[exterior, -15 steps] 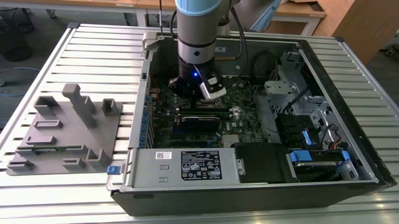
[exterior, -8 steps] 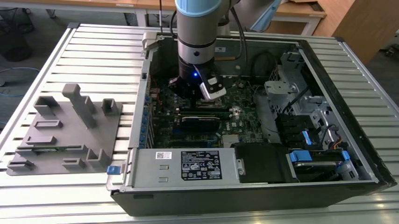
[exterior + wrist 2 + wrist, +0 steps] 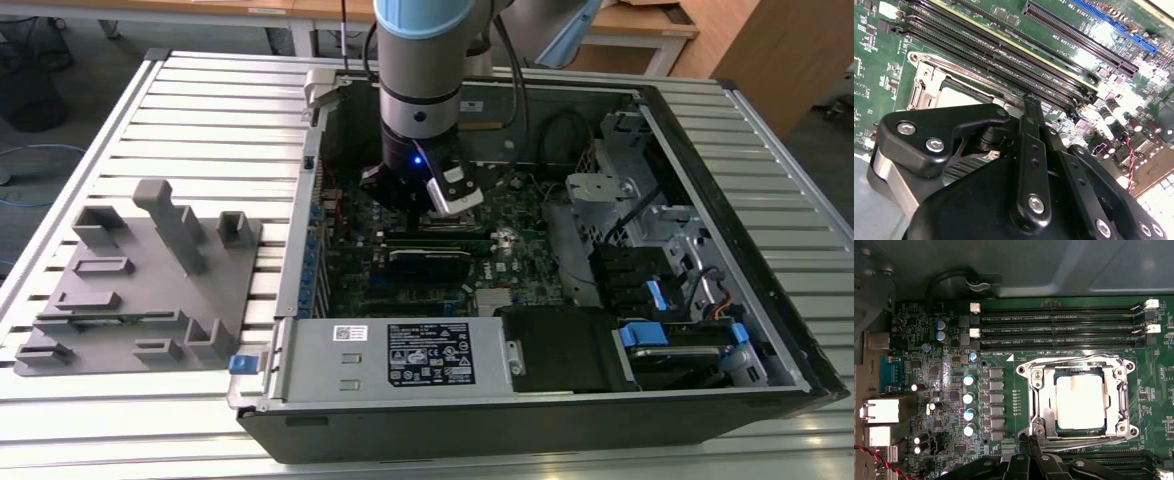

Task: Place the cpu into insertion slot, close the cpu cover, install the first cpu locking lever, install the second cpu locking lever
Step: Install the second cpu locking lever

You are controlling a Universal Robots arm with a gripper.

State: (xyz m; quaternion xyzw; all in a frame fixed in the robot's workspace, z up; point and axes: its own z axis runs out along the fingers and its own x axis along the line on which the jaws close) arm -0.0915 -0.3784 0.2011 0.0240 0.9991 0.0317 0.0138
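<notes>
cpu (image 3: 1079, 402) seated under cpu cover (image 3: 1121, 400) | gripper (image 3: 1029, 440) fingers clenched, tip at cover's edge | slot hidden beneath chip

A silver-grey cpu (image 3: 1080, 402) sits in a silvery cpu cover (image 3: 1121, 400) on a green motherboard (image 3: 1004, 405), by the black end effector (image 3: 1031, 450).

open room above the cpu cover (image 3: 1079, 400); memory slots (image 3: 1059, 330) flank it, and case walls (image 3: 314, 200) hem the motherboard.
</notes>
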